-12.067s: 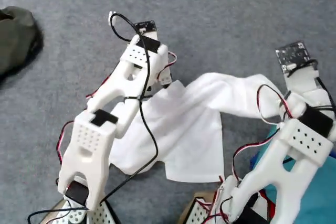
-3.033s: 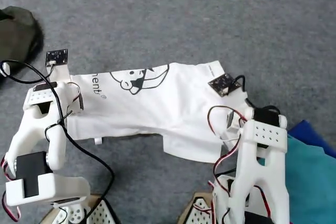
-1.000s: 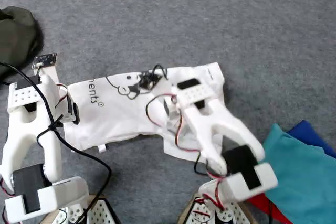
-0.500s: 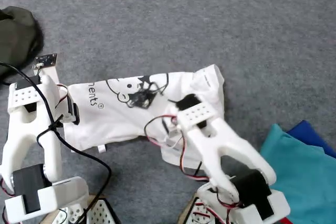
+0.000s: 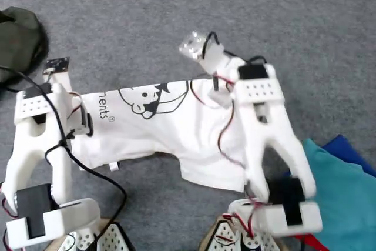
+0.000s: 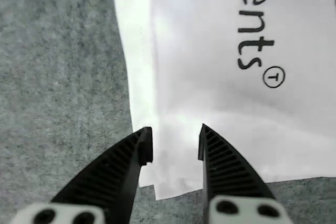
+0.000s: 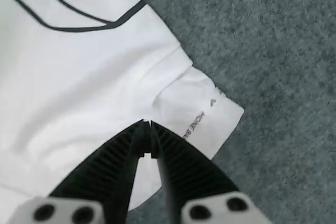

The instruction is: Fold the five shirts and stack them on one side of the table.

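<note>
Moved: right gripper [image 7: 146, 125] swung from the middle of white shirt [image 5: 176, 127] to its 1 o'clock corner; jaws together, holding nothing. At the 9 o'clock edge, left gripper [image 6: 175, 139] jaws parted. Shirt folded in half mid-table [image 5: 305, 27]; teal pile [image 5: 343, 186] at 4 o'clock.

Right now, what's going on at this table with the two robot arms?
Two arms are working on a white shirt lying print side up, folded in half lengthwise, on the grey table. The left claw hangs open over the shirt's edge beside the lettering. The right claw is shut at a crease near the opposite end; it pinches no cloth. A teal shirt and a blue shirt lie beside the right arm, and a dark green garment lies at a far corner. The white shirt isn't fully folded yet.
</note>
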